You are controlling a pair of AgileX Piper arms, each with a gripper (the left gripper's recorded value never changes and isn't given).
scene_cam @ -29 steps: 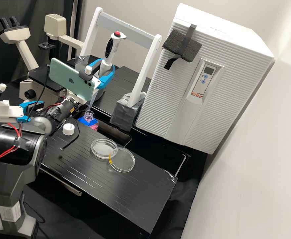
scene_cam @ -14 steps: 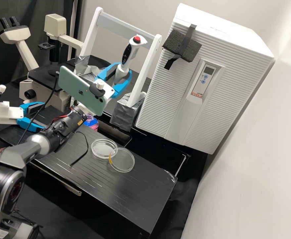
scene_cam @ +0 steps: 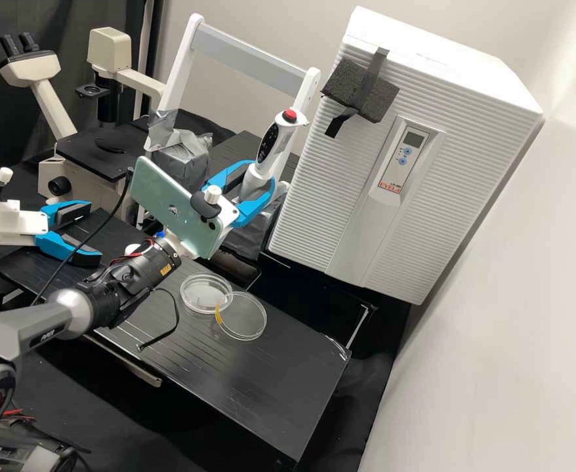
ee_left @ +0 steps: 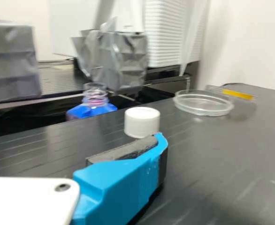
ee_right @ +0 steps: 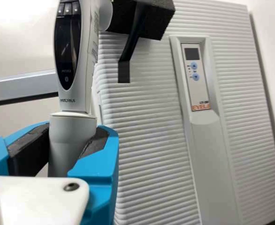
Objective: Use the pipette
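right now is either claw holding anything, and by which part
The right claw grips the white pipette with the red button by its lower barrel; left claw holds nothing.

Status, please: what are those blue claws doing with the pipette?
Right end effector shut on white plastic pipette, red button up. Left end effector open, low over black bench. White ribbed cabinet close by.

Small red lettering marks the white cabinet's control panel [ee_right: 194, 89], faint print the pipette [ee_right: 74, 70].
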